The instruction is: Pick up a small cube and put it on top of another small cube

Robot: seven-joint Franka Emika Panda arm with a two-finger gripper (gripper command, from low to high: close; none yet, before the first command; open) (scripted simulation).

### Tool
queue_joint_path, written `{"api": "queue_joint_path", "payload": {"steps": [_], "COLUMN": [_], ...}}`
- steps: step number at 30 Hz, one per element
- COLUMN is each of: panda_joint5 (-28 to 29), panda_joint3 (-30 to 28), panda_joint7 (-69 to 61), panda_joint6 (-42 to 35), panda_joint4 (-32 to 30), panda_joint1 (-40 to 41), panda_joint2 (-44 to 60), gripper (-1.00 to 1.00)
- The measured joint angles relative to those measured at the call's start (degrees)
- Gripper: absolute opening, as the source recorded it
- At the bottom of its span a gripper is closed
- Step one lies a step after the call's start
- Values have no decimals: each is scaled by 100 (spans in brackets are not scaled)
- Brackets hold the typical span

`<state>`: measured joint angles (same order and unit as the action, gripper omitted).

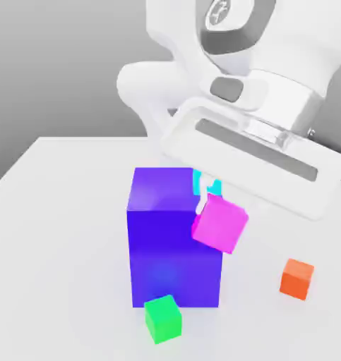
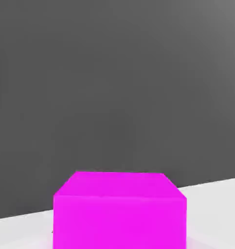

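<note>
magenta cube [image 1: 220,224] is off the desk [image 1: 53,233], tilted, held up in the air beside the upper right edge of the big blue-purple block [image 1: 174,236] as the exterior view shows it. end effector [image 1: 203,204] is clamped narrow on it; one white finger [image 1: 200,204] shows against the cube's near top corner, the other is hidden behind it. in the hand view the magenta cube [image 2: 120,210] sits right up close to the camera with grey backdrop beyond, consistent with a grip.

green cube [image 1: 163,319] rests on the desk just in front of the blue-purple block, near its lower edge, well apart from the held cube and lower. orange cube [image 1: 297,278] sits alone toward the exterior view's right. a sliver of cyan cube [image 1: 214,186] peeks out on top of the block behind the end effector.

judgement: carry phase, pick done, stacking not yet done. cube looks rigid, plain, smooth-faced, likely light; no deformation under the clamp. flat opposite faces are the right place to hold, and that seems to be the grip here, though the tilt suggests it is pinched near a top edge rather than mid-face, so it could pivot. the target is as small as the held cube, so there is little margin: it needs levelling and centring above the green top before release, or it may slide off or knock the green one. the tall block right behind the target is a collision risk on descent.
</note>
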<state>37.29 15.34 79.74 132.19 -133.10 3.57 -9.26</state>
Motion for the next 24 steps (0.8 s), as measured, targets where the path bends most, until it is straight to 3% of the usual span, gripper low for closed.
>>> {"api": "queue_joint_path", "payload": {"steps": [14,24], "panda_joint5": [18,-6], "panda_joint3": [-872,-1861], "panda_joint7": [-4163,-7144], "panda_joint6": [-307,-298], "panda_joint4": [-349,-611], "panda_joint1": [-180,-464], "panda_joint2": [-1674,-2401], "gripper": [-100,-100]}}
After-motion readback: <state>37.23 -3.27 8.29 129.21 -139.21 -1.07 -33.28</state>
